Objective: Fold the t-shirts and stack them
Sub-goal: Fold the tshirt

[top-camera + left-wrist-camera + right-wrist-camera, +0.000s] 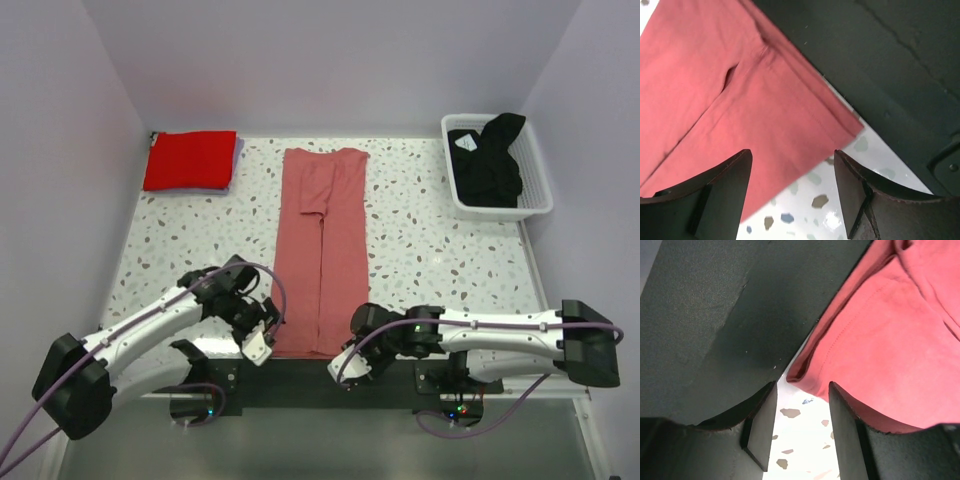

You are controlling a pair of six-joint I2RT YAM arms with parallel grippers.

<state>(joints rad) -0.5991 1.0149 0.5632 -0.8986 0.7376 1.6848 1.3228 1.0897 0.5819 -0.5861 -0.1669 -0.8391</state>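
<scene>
The salmon-pink t-shirt (322,250) lies folded into a long narrow strip down the middle of the table. Its near end shows in the left wrist view (740,100) and the right wrist view (890,340). My left gripper (262,340) is open just left of the strip's near left corner, holding nothing. My right gripper (347,362) is open just right of the near right corner, holding nothing. The red t-shirt (190,160) lies folded at the far left. The black t-shirt (492,158) is bunched in the white basket (540,195).
The basket stands at the far right corner. A black mat (300,375) runs along the table's near edge between the arm bases. Pale lavender-grey walls close in the table on three sides.
</scene>
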